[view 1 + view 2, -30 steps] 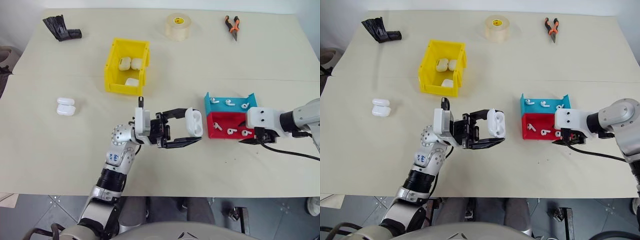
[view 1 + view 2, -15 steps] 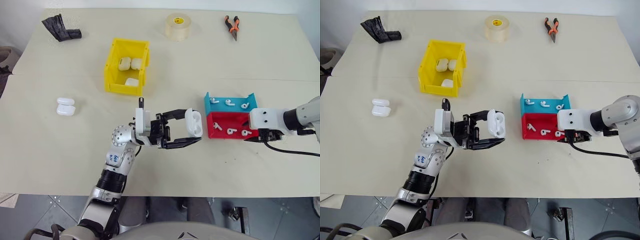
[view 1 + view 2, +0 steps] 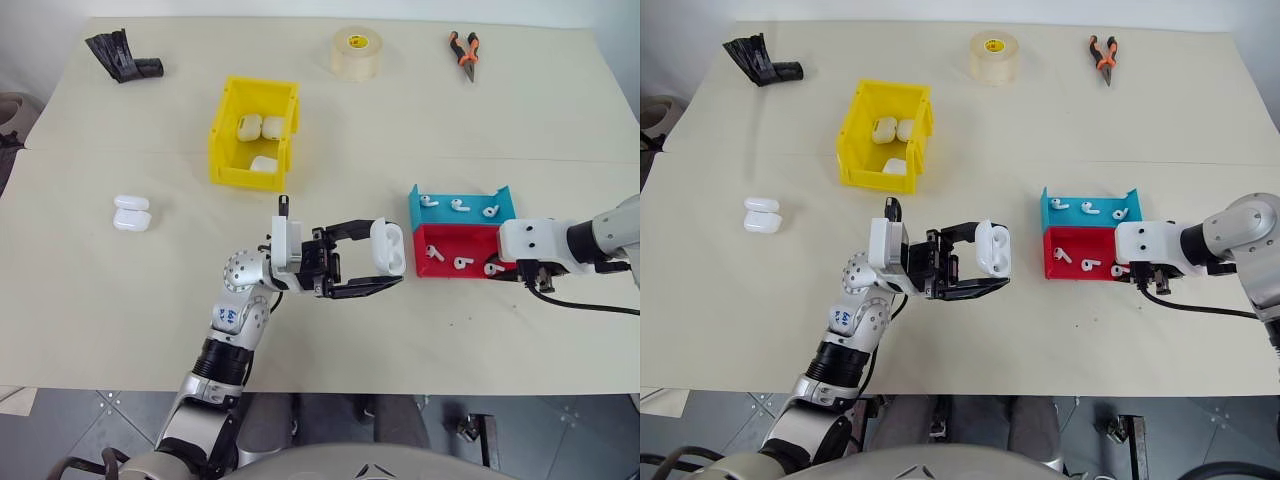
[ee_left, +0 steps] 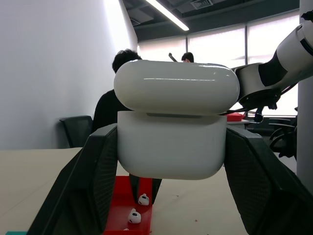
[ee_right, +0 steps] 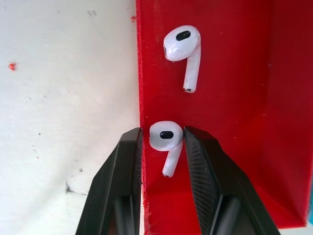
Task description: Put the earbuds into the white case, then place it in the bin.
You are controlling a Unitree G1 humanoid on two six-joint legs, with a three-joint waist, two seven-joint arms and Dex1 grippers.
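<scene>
My left gripper (image 3: 389,262) is shut on the white case (image 3: 388,245), held above the table with its lid open; in the left wrist view the case (image 4: 172,147) sits between both fingers. My right gripper (image 5: 163,134) reaches into the near right corner of the red tray (image 5: 244,98) and is shut on one of the earbuds (image 5: 165,136), pinching its head. A second earbud (image 5: 183,45) lies just beyond it. The yellow bin (image 3: 228,152) stands at the back left with three cases (image 3: 260,128) inside.
A blue tray (image 3: 470,198) with three earbuds adjoins the red tray (image 3: 445,243) behind. One case lies at the left. A tape roll (image 3: 357,52), pliers (image 3: 463,52) and a black object (image 3: 122,55) sit along the far edge.
My right gripper's fingers have drawn together onto the earbud in the red tray. The left arm and its case have stayed still.
</scene>
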